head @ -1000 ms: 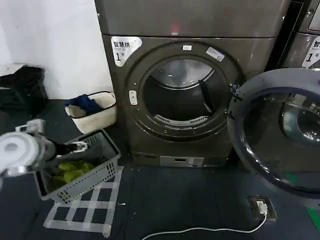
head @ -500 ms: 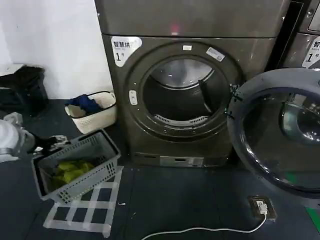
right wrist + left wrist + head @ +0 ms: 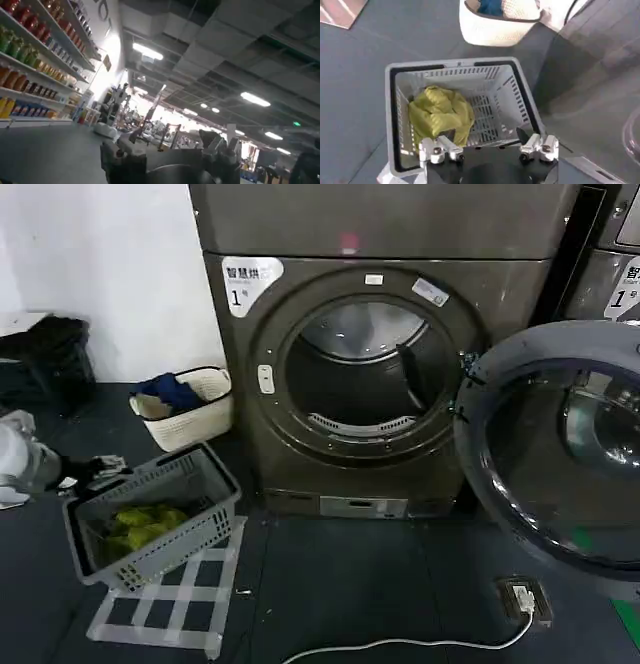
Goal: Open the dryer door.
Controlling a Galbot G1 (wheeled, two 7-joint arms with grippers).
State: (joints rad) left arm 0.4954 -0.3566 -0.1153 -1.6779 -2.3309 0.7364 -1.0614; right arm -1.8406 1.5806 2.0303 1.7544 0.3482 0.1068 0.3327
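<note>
Left claw [image 3: 489, 150] is hanging with its two silver fingers spread apart and holding nothing, just over the near rim of the grey slatted plastic basket [image 3: 525, 105], well to the left of the bronze-grey dryer [image 3: 300, 324]. Right claw [image 3: 172, 152] is pointing away toward a ceiling with strip lights, its fingers parted and gripping nothing.

The dryer's large round porthole door with dark tinted glass and grey inner face [image 3: 560, 454] is standing swung wide on the dryer's right side, hinged at the opening's right edge, so the steel drum [image 3: 365, 374] is showing; opening looks done. It is probably heavy and rigid, its glass smooth and slippery, so the rim opposite the hinge seems the sensible place to grip.

The grey basket is holding a crumpled yellow-green cloth [image 3: 440, 115]. Beyond it, nearer the dryer, a white woven basket [image 3: 195, 422] is holding blue fabric [image 3: 170, 392].
</note>
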